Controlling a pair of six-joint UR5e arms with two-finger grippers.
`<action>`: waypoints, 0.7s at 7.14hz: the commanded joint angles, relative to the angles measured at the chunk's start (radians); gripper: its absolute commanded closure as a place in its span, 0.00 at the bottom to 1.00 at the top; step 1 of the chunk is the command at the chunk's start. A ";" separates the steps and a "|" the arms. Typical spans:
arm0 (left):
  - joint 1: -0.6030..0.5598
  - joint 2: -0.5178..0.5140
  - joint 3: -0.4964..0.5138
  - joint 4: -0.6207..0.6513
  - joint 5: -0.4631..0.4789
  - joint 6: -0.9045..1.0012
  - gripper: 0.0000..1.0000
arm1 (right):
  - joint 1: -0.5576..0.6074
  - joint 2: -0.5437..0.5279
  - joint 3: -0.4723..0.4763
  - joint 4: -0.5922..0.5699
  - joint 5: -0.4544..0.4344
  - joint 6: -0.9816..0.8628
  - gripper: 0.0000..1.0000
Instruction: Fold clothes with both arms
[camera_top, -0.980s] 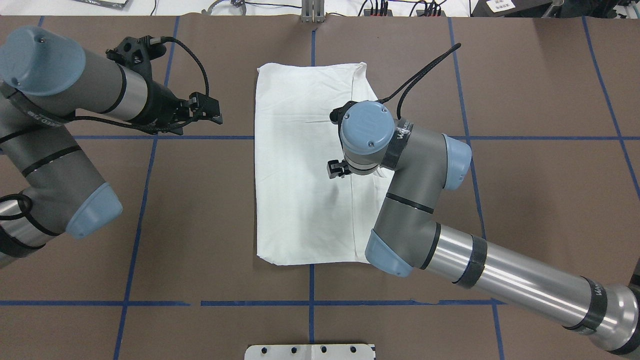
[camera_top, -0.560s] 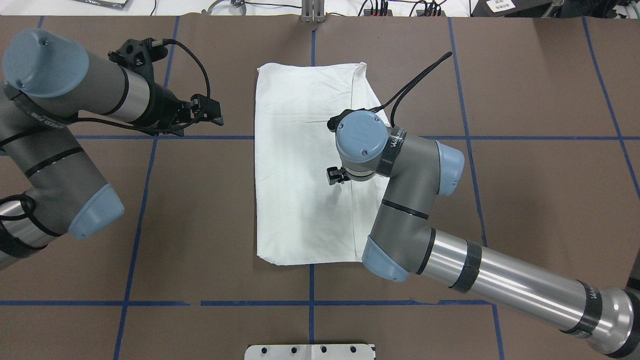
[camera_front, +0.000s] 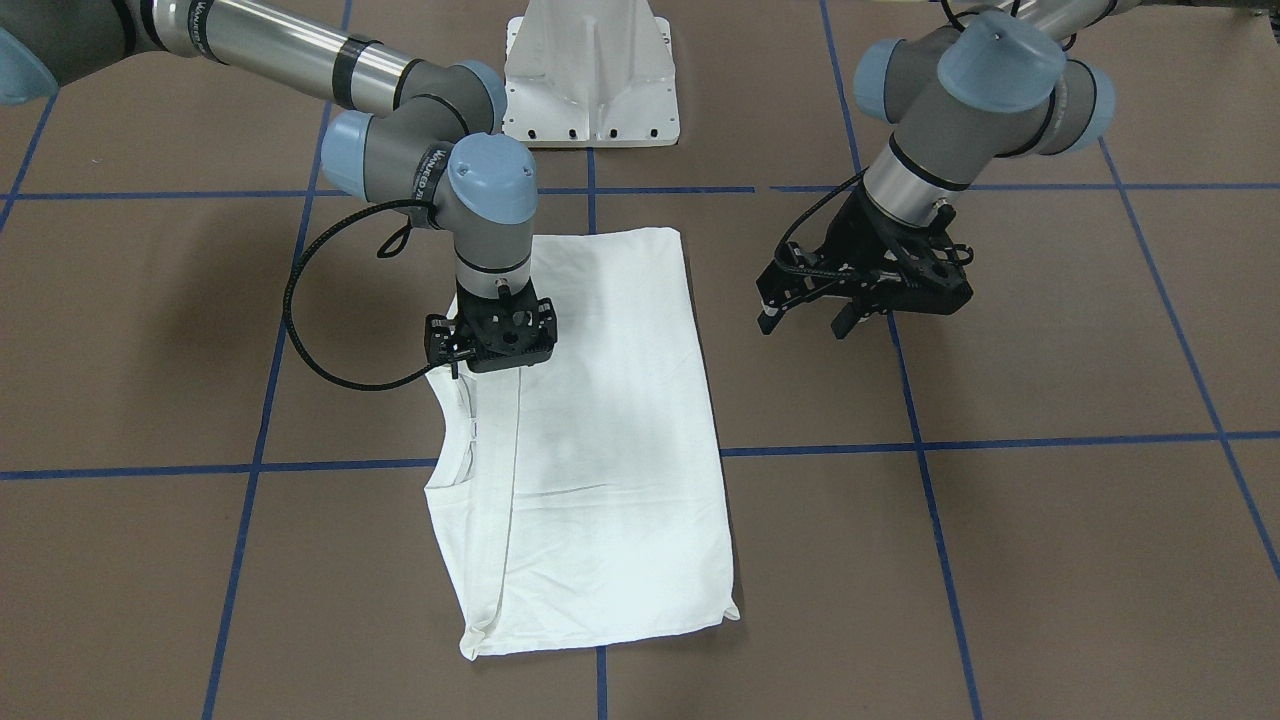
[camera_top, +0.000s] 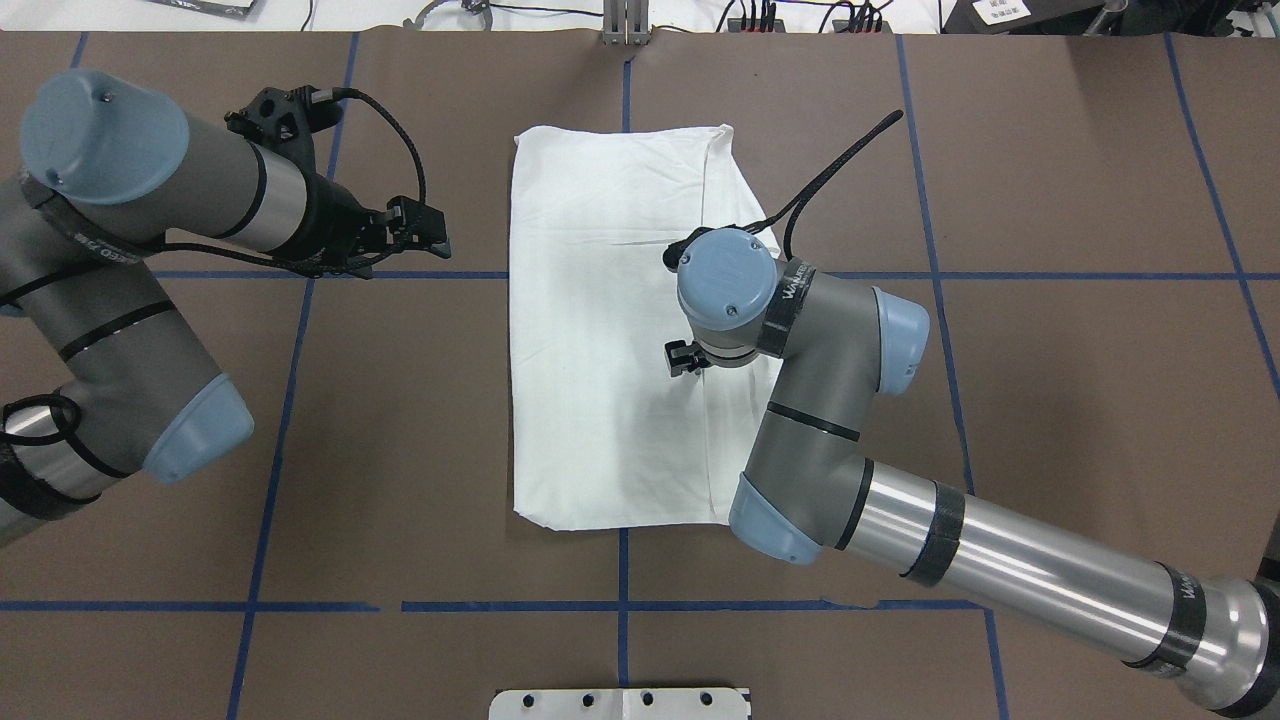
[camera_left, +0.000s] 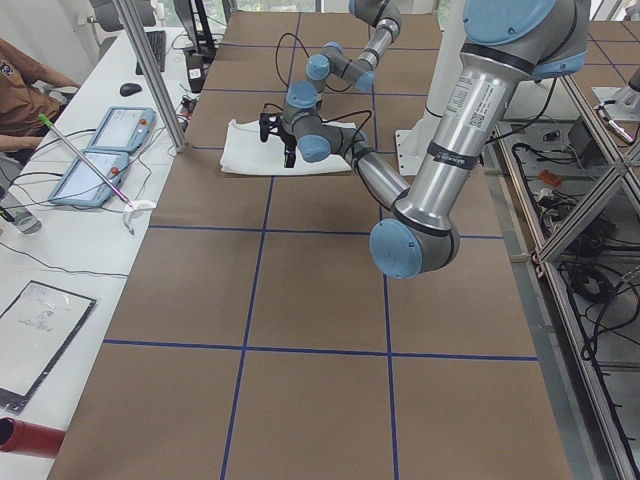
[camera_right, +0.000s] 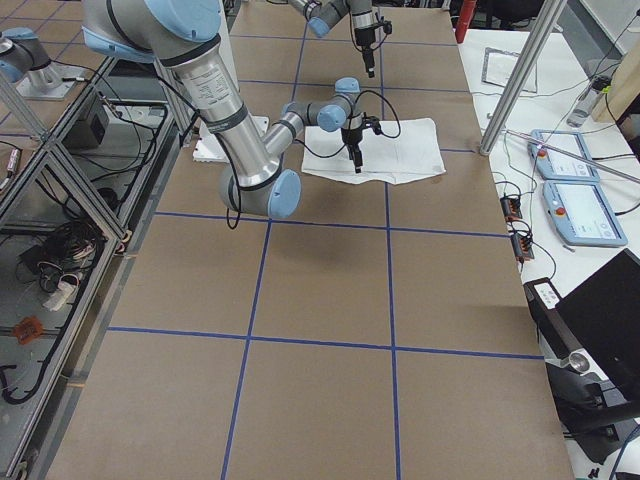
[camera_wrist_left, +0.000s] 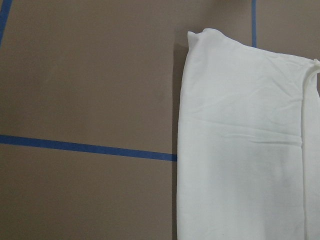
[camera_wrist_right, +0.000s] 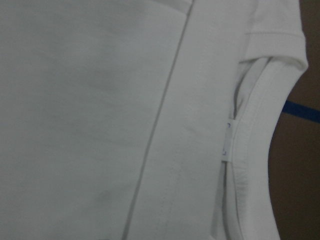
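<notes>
The white T-shirt (camera_top: 600, 330), folded into a long strip, is lying mid-table (camera_top: 400, 450), running from 12 to 6 o'clock in the overhead view. The right hand (camera_front: 488, 362) is hanging fingers-down over its 3 o'clock side; its jaws are wide open; whether they are touching cloth, I cannot tell. Its wrist camera alone is showing the ribbed collar (camera_wrist_right: 250, 150) and small neck label (camera_wrist_right: 227, 140) close below. The left hand (camera_front: 802, 322) is hovering apart at the shirt's 9 o'clock, jaws spread wide and gripping nothing.
</notes>
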 joint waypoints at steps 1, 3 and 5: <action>0.009 -0.001 0.006 -0.001 0.000 -0.002 0.00 | 0.001 -0.003 0.000 -0.013 -0.004 -0.002 0.08; 0.009 -0.006 0.015 -0.001 0.000 0.000 0.00 | 0.001 -0.003 0.002 -0.028 -0.006 -0.002 0.23; 0.009 -0.006 0.015 -0.001 0.000 0.000 0.00 | 0.009 -0.006 0.008 -0.034 -0.006 -0.030 0.24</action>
